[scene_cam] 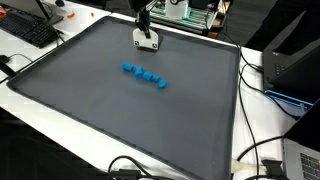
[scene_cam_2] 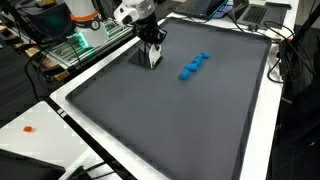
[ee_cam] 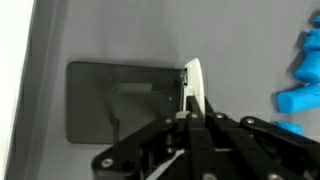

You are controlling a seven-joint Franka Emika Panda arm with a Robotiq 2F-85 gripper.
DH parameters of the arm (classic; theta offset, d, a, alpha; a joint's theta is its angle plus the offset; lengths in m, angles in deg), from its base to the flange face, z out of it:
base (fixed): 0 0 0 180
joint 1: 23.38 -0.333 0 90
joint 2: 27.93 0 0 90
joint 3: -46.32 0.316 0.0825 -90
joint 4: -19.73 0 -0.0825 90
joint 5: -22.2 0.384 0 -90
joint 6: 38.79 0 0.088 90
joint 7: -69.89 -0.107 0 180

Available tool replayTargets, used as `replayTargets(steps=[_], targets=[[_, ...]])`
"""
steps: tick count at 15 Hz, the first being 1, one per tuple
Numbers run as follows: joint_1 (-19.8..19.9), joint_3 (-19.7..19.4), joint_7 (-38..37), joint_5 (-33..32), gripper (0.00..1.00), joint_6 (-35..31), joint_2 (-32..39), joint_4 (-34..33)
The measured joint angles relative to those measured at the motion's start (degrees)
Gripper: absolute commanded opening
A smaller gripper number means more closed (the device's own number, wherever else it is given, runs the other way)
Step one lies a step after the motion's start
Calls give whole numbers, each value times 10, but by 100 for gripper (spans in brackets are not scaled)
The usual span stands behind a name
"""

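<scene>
Grip is narrow: my black gripper [scene_cam: 147, 32] pinches the small white plastic block [scene_cam: 148, 42] at twelve o'clock on the grey mat [scene_cam: 80, 110]. Grasp seems made; the block may be touching the mat, so lifting remains. Blue plastic cubes [scene_cam: 146, 77] lie near the middle of the mat, untouched.

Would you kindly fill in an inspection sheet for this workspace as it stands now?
Surface: dark grey mat lying flat on a white table.
Job's things: close-set row of blue blocks mid-mat, apart from the pincer.
Clutter: small orange item on the table, off the mat.
Grippers: pincer low near one mat edge; small white block held in it; nearly shut.
Cables: black cables on the table beside the mat.
Surroundings: keyboard; green-lit electronics.
</scene>
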Motion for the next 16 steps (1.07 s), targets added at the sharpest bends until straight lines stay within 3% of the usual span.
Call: replayTargets(steps=[7,8,9,16], targets=[[0,0,0,0,1,-5,10,-1],[0,0,0,0,29,-5,10,-1],[0,0,0,0,30,-5,10,-1],[3,-1,0,-10,81,2,9,-1]])
